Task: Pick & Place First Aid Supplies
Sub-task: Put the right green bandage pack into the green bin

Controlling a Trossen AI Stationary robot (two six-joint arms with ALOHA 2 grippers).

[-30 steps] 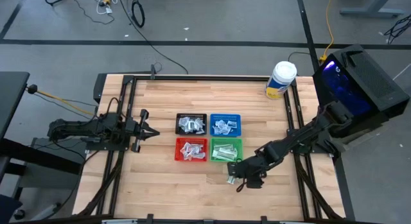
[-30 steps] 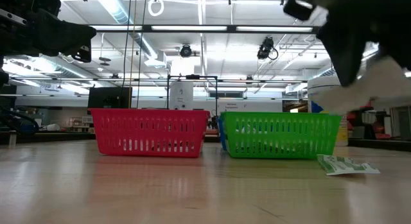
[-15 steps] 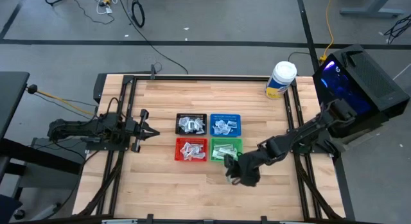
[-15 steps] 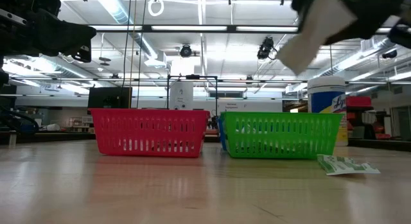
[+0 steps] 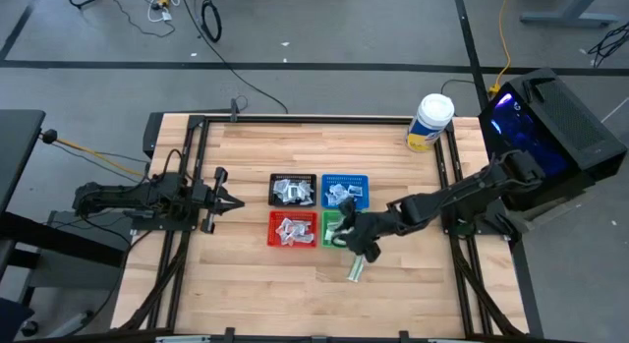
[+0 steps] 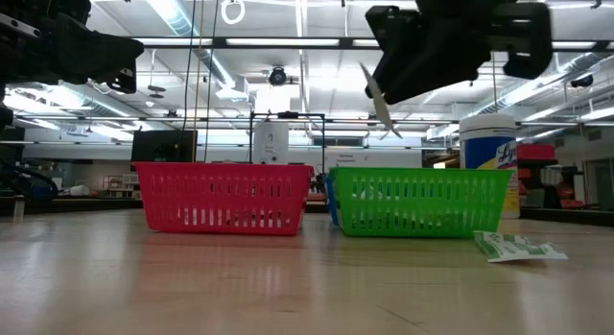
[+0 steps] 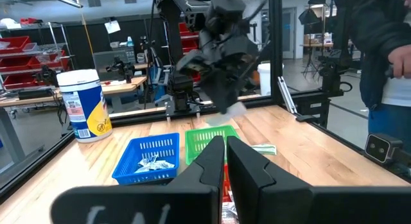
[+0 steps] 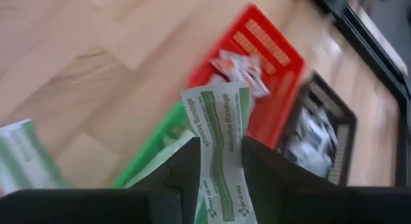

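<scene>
Right hand (image 5: 350, 228) is up over the green tray (image 5: 345, 231), clamped on a white-and-green bandage packet (image 8: 221, 144) that sticks out between its fingers. Another green-printed packet (image 5: 355, 268) lies flat on the worktop (image 5: 256, 284) just in front of that tray. Left hand (image 5: 232, 202) sits pinched together at the worktop's left side, holding nothing.

Four trays in a block at the middle of the counter (image 5: 256, 284)

The trays (image 5: 320, 209) sit two by two, close together, with packets (image 5: 293, 191) in each. The right tool (image 5: 348, 232) hangs above the tray at the block's near right, a packet (image 8: 220, 131) between its fingers. One more packet (image 5: 355, 268) lies on the counter just before that tray. A jar (image 5: 429, 122) stands at the far right corner. The left tool (image 5: 236, 202) waits near the left edge.
</scene>
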